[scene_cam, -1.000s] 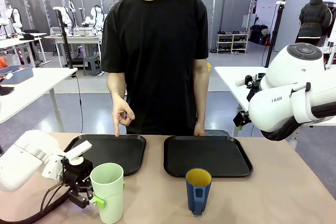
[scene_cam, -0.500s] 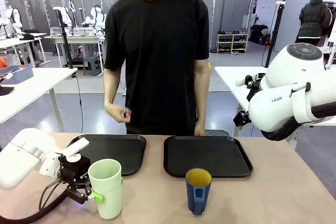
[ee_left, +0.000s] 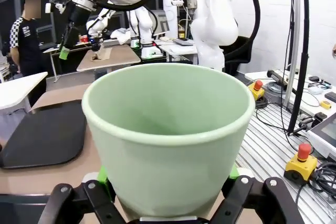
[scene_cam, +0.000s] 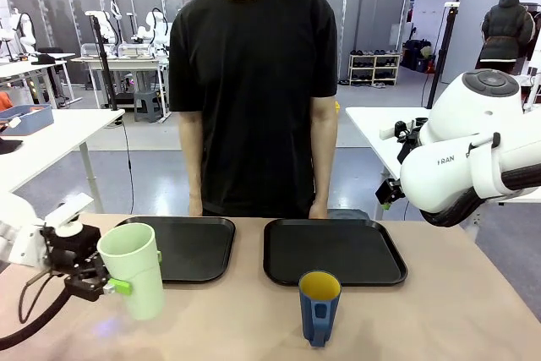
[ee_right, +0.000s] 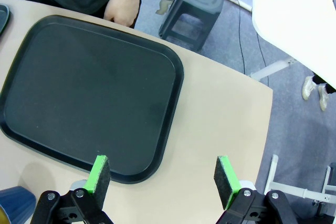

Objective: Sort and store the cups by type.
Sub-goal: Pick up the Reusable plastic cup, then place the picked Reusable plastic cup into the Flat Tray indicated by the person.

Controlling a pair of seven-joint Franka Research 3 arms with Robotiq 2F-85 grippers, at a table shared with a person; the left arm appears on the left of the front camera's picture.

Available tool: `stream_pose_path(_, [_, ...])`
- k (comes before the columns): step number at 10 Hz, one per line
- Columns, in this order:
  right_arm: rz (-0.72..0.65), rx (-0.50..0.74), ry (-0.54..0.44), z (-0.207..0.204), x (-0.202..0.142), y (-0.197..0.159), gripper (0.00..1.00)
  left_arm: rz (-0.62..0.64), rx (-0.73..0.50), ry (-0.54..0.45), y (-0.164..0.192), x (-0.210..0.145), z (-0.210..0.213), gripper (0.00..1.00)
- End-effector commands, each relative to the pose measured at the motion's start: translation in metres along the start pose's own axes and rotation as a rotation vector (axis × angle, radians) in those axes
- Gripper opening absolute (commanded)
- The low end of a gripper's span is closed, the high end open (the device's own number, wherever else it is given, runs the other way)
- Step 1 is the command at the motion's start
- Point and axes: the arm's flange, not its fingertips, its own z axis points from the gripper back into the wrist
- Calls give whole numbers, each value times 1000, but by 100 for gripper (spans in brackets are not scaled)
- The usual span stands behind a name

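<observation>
Green tumbler [scene_cam: 133,270] carried leftward, tilted, clamped in left gripper [scene_cam: 114,286]

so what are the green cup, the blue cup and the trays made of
Green tumbler: probably plastic, matte, uniform pale colour, thick rounded rim. Blue cup: plastic or glazed ceramic, I cannot tell; slight sheen, yellow inside. Left tray and right tray: likely moulded plastic, matte black, raised rounded edges.

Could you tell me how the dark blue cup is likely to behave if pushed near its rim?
The blue cup looks rigid, so it probably would not deform. It is taller than wide, so a rim push may tip it. It looks empty, so likely light.
</observation>
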Motion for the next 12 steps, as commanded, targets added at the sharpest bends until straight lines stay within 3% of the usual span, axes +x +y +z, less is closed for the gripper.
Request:
stream_pose_path(1, [0, -2, 1, -1, 1, -1, 100, -62, 51, -28, -31, -45, -1, 48])
stream_pose_path(2, [0, -2, 1, -1, 1, -1, 100, 0, 0, 0, 0, 0, 0, 48])
stream_pose_path(12, [0, -2, 1, -1, 1, -1, 100, 0, 0, 0, 0, 0, 0, 48])
